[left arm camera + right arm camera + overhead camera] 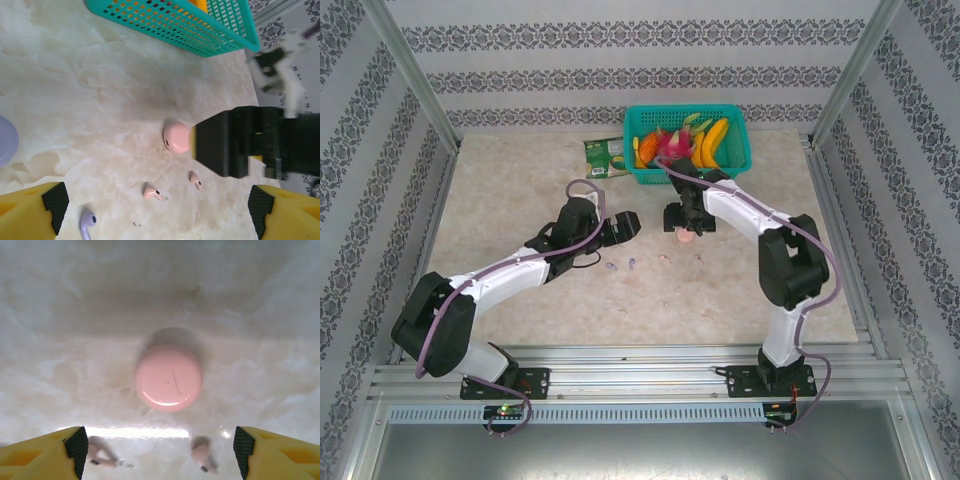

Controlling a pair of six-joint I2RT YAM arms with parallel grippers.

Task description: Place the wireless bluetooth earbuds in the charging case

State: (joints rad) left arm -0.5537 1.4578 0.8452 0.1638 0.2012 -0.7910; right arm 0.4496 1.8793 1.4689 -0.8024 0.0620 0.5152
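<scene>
A closed round pink charging case [169, 377] lies on the marble table, and my right gripper [160, 452] hovers open just above it. Two pale pink earbuds [100, 456] [204, 458] lie loose near its fingertips. In the left wrist view the same pink case [176, 137] sits beside the black right gripper [235, 142]. Below them lie two pink earbuds [150, 192] [195, 179], with a lavender earbud [88, 221] further left. A lavender case [6, 140] peeks in at the left edge. My left gripper [157, 215] is open and holds nothing. From above, only the right gripper is over the pink case [687, 238], with the left one off to its left.
A teal basket [742, 150] of fruit stands at the back, close behind the right gripper. Its mesh wall [175, 25] runs along the top of the left wrist view. A green packet [605, 157] lies to its left. Patterned walls enclose the table.
</scene>
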